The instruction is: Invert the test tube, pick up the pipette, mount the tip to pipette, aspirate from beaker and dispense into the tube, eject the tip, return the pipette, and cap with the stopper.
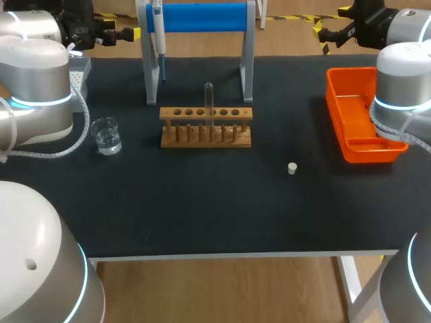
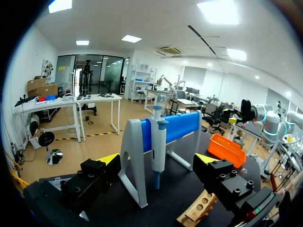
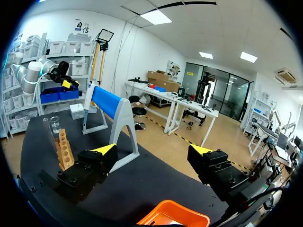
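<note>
1. the stopper (image 1: 292,168) is lying loose near the mat's middle, right of the rack, where it may be getting knocked away by a passing arm.
2. the test tube (image 1: 209,106) is being held upright by the rack (image 1: 206,134); smooth glass may be slipping during inversion.
3. at the back, the left gripper (image 2: 157,163) and right gripper (image 3: 152,150) are being held spread and empty.

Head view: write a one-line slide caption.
Test tube stands in wooden rack, beaker to its left, stopper loose at right, pipette hanging on blue stand.
</note>
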`<state>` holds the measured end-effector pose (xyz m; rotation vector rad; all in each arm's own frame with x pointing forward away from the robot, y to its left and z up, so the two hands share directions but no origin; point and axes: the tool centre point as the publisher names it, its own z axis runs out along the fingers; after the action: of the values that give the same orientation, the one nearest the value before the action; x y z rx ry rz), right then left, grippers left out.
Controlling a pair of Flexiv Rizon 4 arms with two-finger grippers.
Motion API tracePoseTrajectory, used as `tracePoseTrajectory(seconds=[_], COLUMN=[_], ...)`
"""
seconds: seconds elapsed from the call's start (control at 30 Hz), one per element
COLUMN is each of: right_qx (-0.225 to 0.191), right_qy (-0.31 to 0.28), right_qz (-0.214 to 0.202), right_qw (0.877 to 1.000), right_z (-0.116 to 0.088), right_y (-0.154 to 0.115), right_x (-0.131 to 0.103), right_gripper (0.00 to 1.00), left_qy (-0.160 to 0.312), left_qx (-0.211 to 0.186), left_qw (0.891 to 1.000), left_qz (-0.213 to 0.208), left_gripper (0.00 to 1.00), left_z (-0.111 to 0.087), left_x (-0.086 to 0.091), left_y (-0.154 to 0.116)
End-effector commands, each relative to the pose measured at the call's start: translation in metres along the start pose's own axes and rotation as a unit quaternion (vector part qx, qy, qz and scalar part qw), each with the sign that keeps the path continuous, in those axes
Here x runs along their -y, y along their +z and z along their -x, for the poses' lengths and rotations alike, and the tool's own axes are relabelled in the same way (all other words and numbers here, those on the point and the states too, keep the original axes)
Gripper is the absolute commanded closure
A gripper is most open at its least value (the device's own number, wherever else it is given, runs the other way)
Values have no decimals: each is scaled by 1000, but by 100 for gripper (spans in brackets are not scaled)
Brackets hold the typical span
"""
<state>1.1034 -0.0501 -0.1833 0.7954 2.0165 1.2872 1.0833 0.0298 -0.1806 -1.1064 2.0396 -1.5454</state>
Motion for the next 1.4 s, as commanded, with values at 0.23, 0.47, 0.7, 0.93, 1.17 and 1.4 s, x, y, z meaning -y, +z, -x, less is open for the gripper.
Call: tracePoseTrajectory(seconds=[0.23, 0.47, 0.7, 0.93, 1.17, 1.4], right_qx=[0, 0, -60, -114, -158, -207], right_qy=[0, 0, -10, -14, 5, 12], right_qz=[0, 0, 13, 31, 44, 25], right_qw=[1000, 1000, 998, 993, 986, 978], right_z=[0, 0, -64, -125, -181, -221], right_y=[0, 0, -28, -53, -66, -67], right_x=[0, 0, -9, -12, -6, 12], right_gripper=[0, 0, 0, 0, 0, 0], left_qy=[0, 0, 0, 0, 0, 0], left_qx=[0, 0, 0, 0, 0, 0], left_qw=[1000, 1000, 1000, 1000, 1000, 1000], left_qz=[-1, -1, -1, -1, -1, -1], left_gripper=[0, 0, 0, 0, 0, 0], left_z=[0, 0, 0, 0, 0, 0], left_x=[0, 0, 0, 0, 0, 0], left_y=[0, 0, 0, 0, 0, 0])
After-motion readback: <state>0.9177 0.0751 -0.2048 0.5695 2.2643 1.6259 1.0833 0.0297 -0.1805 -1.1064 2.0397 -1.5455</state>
